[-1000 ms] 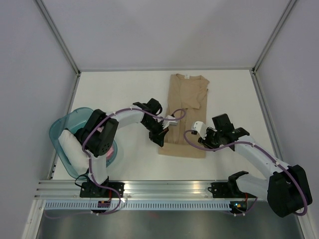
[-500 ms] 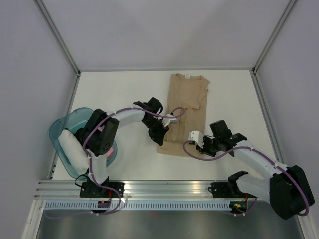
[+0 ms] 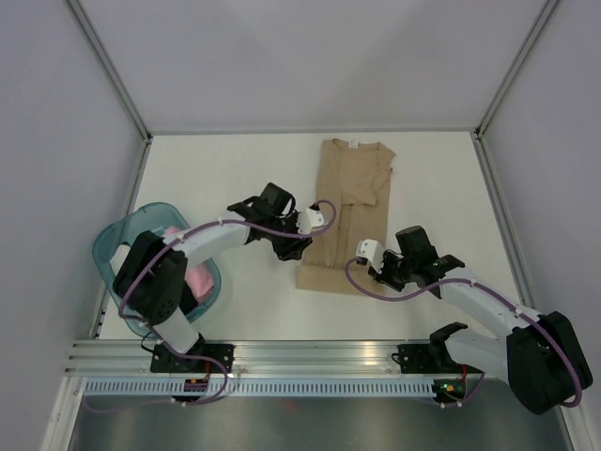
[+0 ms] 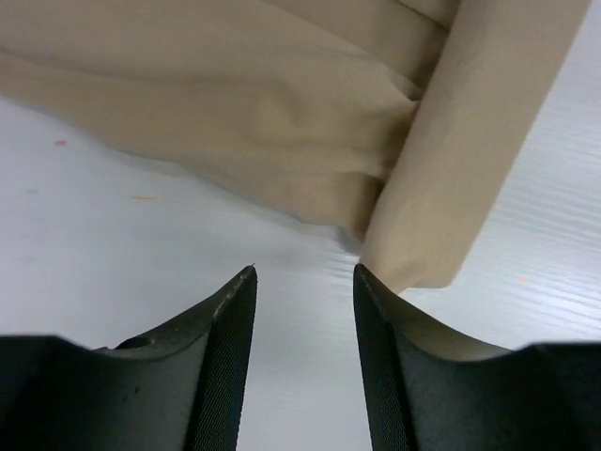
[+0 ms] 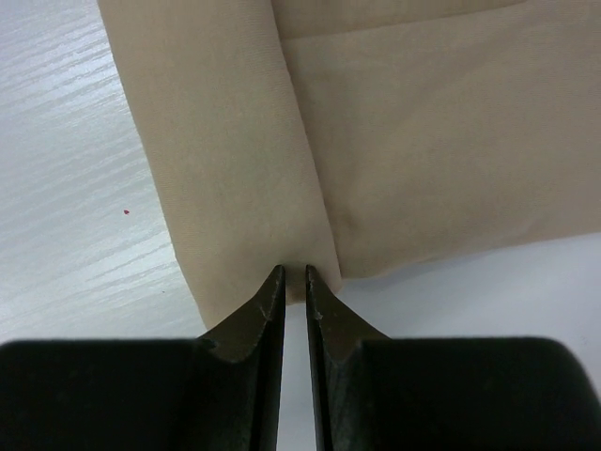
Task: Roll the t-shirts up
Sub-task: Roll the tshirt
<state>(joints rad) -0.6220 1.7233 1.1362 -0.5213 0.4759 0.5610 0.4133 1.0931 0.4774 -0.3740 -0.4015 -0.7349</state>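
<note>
A tan t-shirt (image 3: 352,202) lies folded into a long strip in the middle of the table, neck label at the far end. My left gripper (image 3: 290,248) sits at its near left edge, open, with only bare table between the fingers (image 4: 303,278); the folded tan cloth (image 4: 282,113) lies just ahead and brushes the right finger. My right gripper (image 3: 379,272) is at the near right hem, its jaws (image 5: 293,272) closed to a thin slit on the edge of the tan cloth (image 5: 423,122). A pink t-shirt (image 3: 199,279) lies in the basket.
A translucent teal basket (image 3: 113,246) stands at the left table edge beside the left arm. Grey walls with metal posts close in the far and side edges. An aluminium rail runs along the near edge by the arm bases.
My left gripper has opened, let go of the shirt's left edge and moved a little toward the far side. My right gripper came down to the near hem and closed on it.
</note>
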